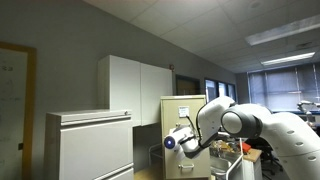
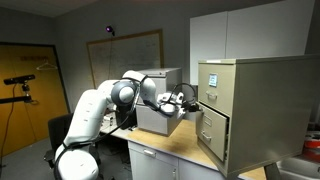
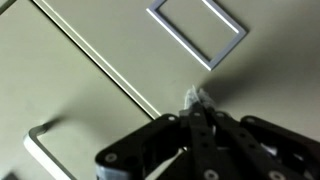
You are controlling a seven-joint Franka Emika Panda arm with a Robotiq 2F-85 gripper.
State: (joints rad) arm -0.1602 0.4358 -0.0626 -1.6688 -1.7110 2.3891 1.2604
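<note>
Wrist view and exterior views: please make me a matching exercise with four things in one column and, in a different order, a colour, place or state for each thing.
Things:
1. hand
2. filing cabinet
3. wall cupboards
4. whiteboard

Descriptions:
A. white, mounted high up
B. shut, fingertips together close to a drawer front
C. beige metal, with drawers
D. hanging, in a thin frame

Right pairs: 1-B, 2-C, 3-A, 4-D.
</note>
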